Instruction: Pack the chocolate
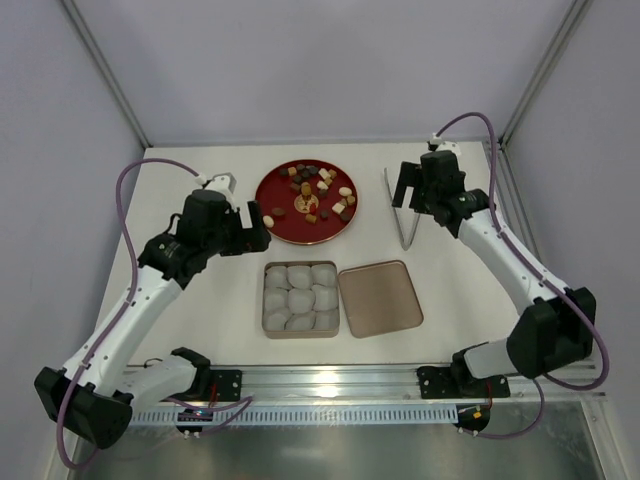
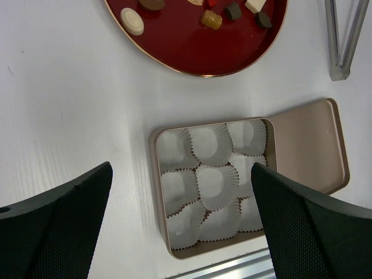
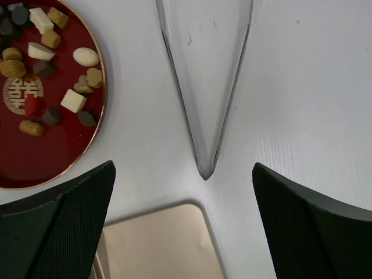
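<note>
Step in hand: the very start of packing, no piece in place yet. All the chocolate (image 1: 318,188) lies on the red plate (image 1: 272,212), at the far side of the worktop (image 1: 440,290). The tin (image 1: 266,300) holds empty paper cups (image 1: 298,296), with its lid (image 1: 380,298) beside it. The left pincer (image 2: 181,170) and right pincer (image 3: 183,168) both gape wide, holding nothing. The right one hangs over the tongs (image 1: 408,220). Likely next move: lower it and close squarely across both legs.
</note>
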Controlling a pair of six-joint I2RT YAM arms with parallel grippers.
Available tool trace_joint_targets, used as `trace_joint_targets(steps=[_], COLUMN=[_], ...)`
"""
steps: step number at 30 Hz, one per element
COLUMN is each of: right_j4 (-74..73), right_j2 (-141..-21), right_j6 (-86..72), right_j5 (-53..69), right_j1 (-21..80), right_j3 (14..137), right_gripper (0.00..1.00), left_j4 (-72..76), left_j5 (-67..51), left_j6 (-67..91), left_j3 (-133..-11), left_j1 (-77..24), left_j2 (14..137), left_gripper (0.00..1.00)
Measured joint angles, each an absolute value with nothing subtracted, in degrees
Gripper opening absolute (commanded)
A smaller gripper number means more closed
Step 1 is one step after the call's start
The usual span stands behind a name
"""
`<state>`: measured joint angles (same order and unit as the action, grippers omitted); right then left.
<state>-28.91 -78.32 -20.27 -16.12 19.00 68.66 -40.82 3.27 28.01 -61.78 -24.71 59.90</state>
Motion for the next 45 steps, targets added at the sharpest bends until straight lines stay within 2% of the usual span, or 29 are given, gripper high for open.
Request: trace_joint_targets(steps=[7, 27, 30, 34, 45], right_j4=[-29.3, -27.3, -27.4, -27.5, -27.5], right_j2=[-93.1, -111.5, -112.9, -113.5, -115.6], right_j6=[-16.9, -13.5, -13.1, -12.5, -11.8], right_j5=[-13.0, -7.6, -7.5, -7.3, -6.9], right_j1=[15.7, 12.3, 12.1, 12.1, 12.1], right_j3=[76.7, 77.6, 77.7, 78.3, 80.8], right_gripper=[1.0, 0.94, 0.9, 0.79, 0.72], left_j4=[-40.2, -39.2, -39.2, -39.1, -38.7], left_j5=[0.4, -1.3, -1.2, -1.1, -1.1], left_j6=[27.9, 26.7, 26.5, 26.5, 26.5], left_j3=[-61.8, -61.8, -61.8, -61.4, -60.6], left_j1=[-24.7, -24.7, -24.7, -24.7, -24.7], left_j2=[61.5, 62.2, 62.2, 62.2, 62.2], left_gripper=[1.0, 1.0, 1.0, 1.0, 1.0])
